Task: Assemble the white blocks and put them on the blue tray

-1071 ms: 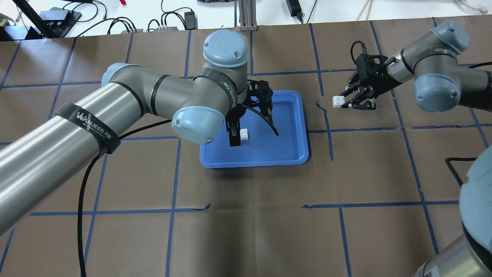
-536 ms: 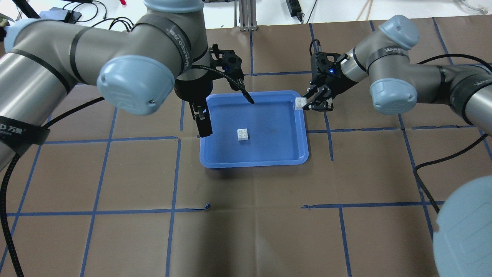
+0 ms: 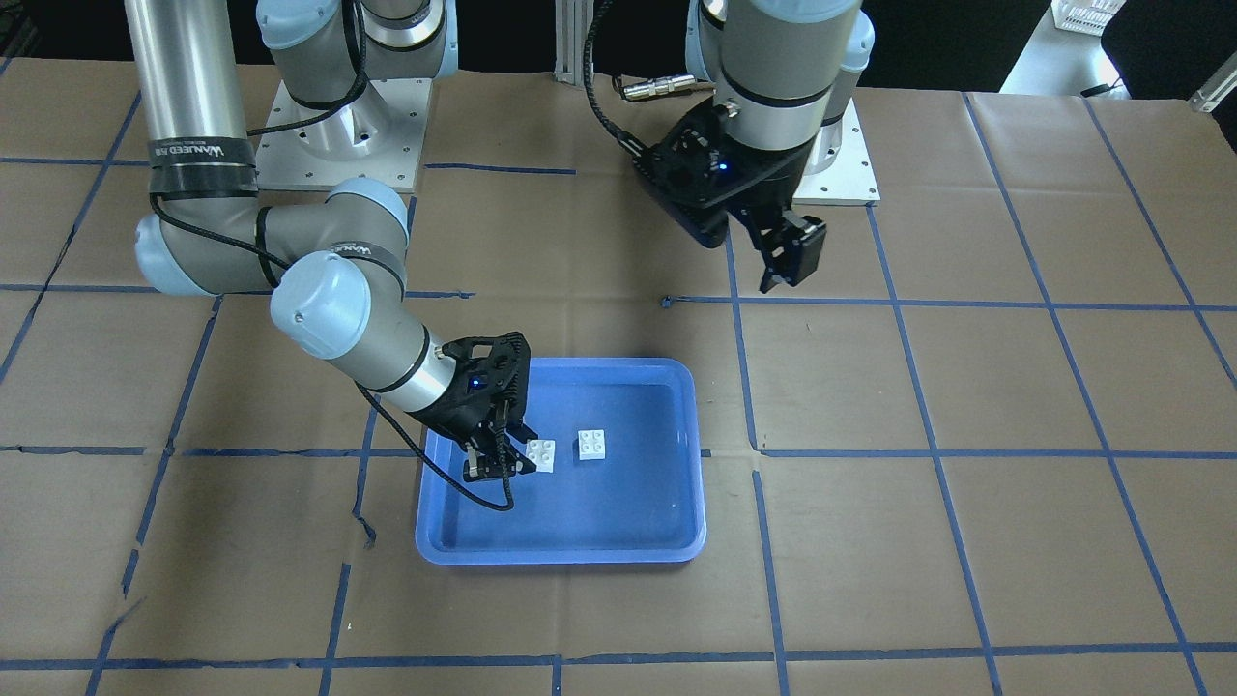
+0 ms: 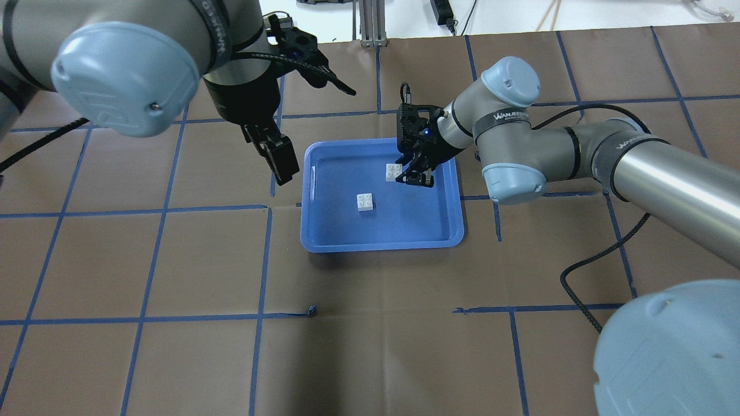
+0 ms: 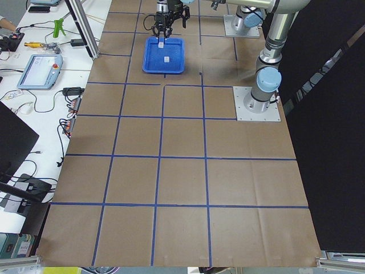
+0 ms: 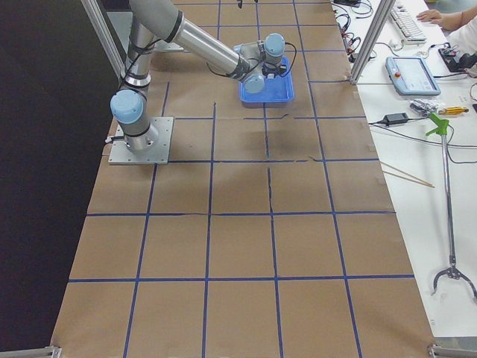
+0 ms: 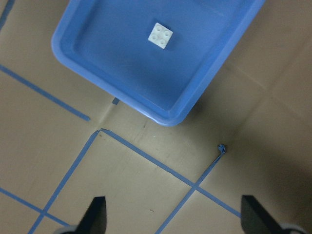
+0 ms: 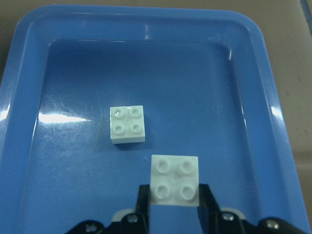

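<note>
Brown paper (image 4: 370, 358) covers the whole table, ruled into big squares by blue tape lines (image 4: 260, 316). Seen from behind the robot, the left gripper (image 4: 280, 164) comes first on the left. It hangs in the air over bare paper just off the tray's left rim, holding nothing. Its own wrist view shows the two fingers (image 7: 96, 214) spread wide, one at either side of the picture.

Next is the blue tray (image 4: 381, 243), lying flat near the middle of the table. One white block (image 4: 365, 201) sits loose on the tray floor a little left of centre, studs up, with nothing touching it. A short way to its right, toward the tray's far side, is the second white block (image 4: 393, 171). It is also studs up and level, pinched in the right gripper (image 4: 410, 176). Those jaws are drawn in narrow on it, one black fingertip on each flank, as the right wrist view shows plainly.

The two blocks are near each other but apart, neither stacked nor joined. Whether the held one touches the tray floor or hangs just above it I cannot tell. Furthest right, the right arm (image 4: 665, 167) reaches in low and slanting over the tray's right rim
</note>
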### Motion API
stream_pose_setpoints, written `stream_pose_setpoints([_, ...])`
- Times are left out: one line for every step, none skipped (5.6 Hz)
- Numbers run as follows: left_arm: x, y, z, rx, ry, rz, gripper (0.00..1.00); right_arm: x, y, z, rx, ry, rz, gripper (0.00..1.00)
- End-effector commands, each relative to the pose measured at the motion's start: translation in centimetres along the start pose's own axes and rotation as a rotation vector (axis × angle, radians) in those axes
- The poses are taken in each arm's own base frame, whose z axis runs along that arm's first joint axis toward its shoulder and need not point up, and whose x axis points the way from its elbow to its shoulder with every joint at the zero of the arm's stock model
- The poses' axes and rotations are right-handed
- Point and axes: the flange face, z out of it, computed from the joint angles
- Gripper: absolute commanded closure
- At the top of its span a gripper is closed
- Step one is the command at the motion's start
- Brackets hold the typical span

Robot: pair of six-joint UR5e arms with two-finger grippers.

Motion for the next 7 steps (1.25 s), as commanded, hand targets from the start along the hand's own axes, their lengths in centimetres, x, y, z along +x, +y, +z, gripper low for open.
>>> stream_pose_setpoints([-3.3, 3.1, -1.7, 0.062, -0.026, -0.439, 0.01, -1.8, 0.8, 2.6, 0.006, 0.022, -0.05, 0.84])
stream_pose_setpoints([-3.7, 2.9, -2.3, 0.126, -0.033, -0.737, 0.01, -2.8, 1.2, 3.4, 0.003, 0.0, -0.045, 0.84])
stream_pose_setpoints([-3.7, 3.0, -2.4, 0.138, -0.019, -0.934, 0.01, -3.6, 1.7, 3.9, 0.002, -0.017, -0.061, 0.84])
stream_pose_setpoints([-3.3, 2.9, -1.4, 0.125, 0.007, -1.01, 0.01, -3.7, 1.5, 4.0, 0.007, -0.02, -0.064, 0.84])
stream_pose_setpoints([-2.6, 3.5, -1.7, 0.133, 0.024, -0.992, 0.01, -3.7, 1.4, 3.9, 0.012, -0.017, -0.064, 0.84])
stream_pose_setpoints([-2.2, 4.0, -1.8, 0.135, 0.021, -0.938, 0.01, -3.5, 1.1, 3.7, 0.017, 0.003, -0.074, 0.84])
stream_pose_setpoints([-2.4, 4.1, -2.0, 0.142, 0.04, -0.929, 0.01, -3.4, 1.0, 3.6, 0.02, 0.012, -0.074, 0.84])
